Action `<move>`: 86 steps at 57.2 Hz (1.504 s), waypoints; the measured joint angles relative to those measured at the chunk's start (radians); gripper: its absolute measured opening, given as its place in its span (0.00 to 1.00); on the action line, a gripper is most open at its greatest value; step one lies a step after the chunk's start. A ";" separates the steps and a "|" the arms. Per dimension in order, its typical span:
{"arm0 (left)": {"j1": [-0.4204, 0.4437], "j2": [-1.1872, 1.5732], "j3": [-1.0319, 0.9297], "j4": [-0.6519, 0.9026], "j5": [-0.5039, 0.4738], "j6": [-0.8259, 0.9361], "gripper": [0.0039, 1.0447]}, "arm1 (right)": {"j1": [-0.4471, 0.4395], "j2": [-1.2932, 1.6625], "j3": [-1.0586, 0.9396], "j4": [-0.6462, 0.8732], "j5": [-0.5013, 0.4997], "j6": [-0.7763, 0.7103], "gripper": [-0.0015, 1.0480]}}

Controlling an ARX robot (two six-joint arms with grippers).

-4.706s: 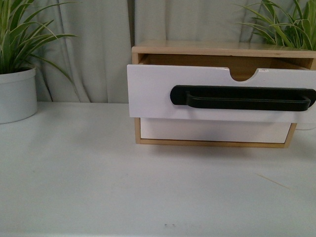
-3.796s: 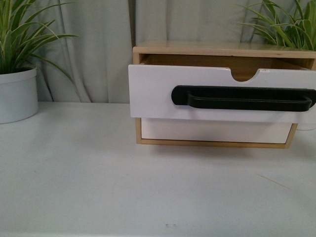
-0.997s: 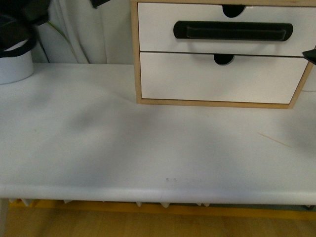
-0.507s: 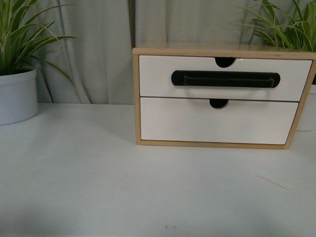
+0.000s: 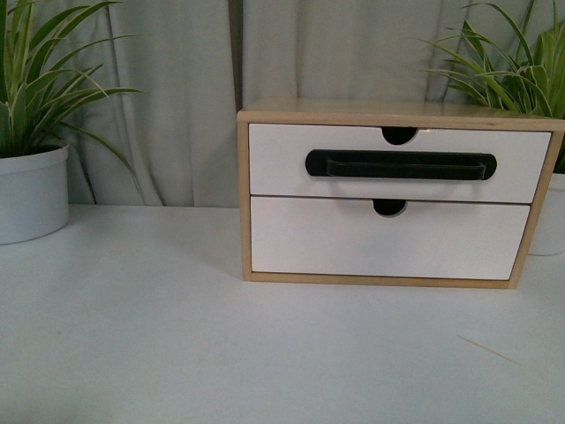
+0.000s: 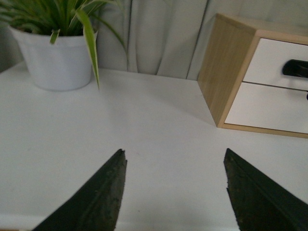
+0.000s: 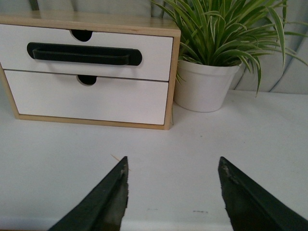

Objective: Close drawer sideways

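The drawer, white-fronted with a long black bar handle and a semicircular notch at its top edge, sits flush in the light wood cabinet on the white table. It also shows in the right wrist view and partly in the left wrist view. Neither gripper shows in the front view. My left gripper is open and empty over the table, well short of the cabinet. My right gripper is open and empty, also back from the cabinet.
A plain white lower drawer front sits below. A potted plant in a white pot stands at the far left, another right of the cabinet. Curtains hang behind. A thin splinter lies on the table.
The drawer, pulled out earlier, now sits flush in the cabinet. The front view dipped down earlier and is now tilted up slightly.
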 joint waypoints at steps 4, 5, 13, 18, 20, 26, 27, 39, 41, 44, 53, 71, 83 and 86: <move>0.026 -0.026 -0.017 -0.016 0.027 0.032 0.40 | 0.000 -0.016 -0.014 -0.002 0.000 0.027 0.40; 0.032 -0.033 -0.021 -0.021 0.032 0.036 0.37 | 0.000 -0.021 -0.018 -0.004 0.000 0.032 0.36; 0.079 -0.086 -0.039 -0.055 0.074 0.055 0.14 | 0.000 -0.050 -0.033 -0.013 0.000 0.048 0.14; 0.159 -0.118 -0.047 -0.079 0.178 0.061 0.04 | 0.000 -0.069 -0.043 -0.020 0.000 0.050 0.01; 0.177 -0.127 -0.050 -0.085 0.179 0.064 0.04 | 0.000 -0.098 -0.044 -0.052 0.000 0.052 0.01; 0.192 -0.156 -0.059 -0.102 0.183 0.066 0.04 | 0.000 -0.191 -0.059 -0.157 0.000 0.053 0.01; 0.192 -0.162 -0.067 -0.096 0.184 0.067 0.04 | 0.000 -0.204 -0.060 -0.159 0.000 0.053 0.01; 0.193 -0.212 -0.085 -0.120 0.187 0.068 0.04 | 0.000 -0.256 -0.098 -0.160 0.000 0.055 0.01; 0.193 -0.222 -0.085 -0.130 0.186 0.068 0.04 | 0.000 -0.257 -0.098 -0.161 0.001 0.055 0.01; 0.193 -0.235 -0.085 -0.142 0.187 0.068 0.04 | 0.000 -0.257 -0.098 -0.160 0.000 0.055 0.01; 0.193 -0.383 -0.085 -0.322 0.187 0.068 0.04 | 0.000 -0.259 -0.098 -0.160 0.000 0.055 0.01; 0.193 -0.423 -0.085 -0.338 0.187 0.068 0.21 | 0.000 -0.259 -0.098 -0.160 0.000 0.055 0.15; 0.193 -0.423 -0.085 -0.338 0.187 0.068 0.54 | 0.000 -0.259 -0.098 -0.160 0.000 0.055 0.49; 0.193 -0.423 -0.085 -0.338 0.187 0.068 0.63 | 0.000 -0.259 -0.098 -0.160 0.000 0.055 0.56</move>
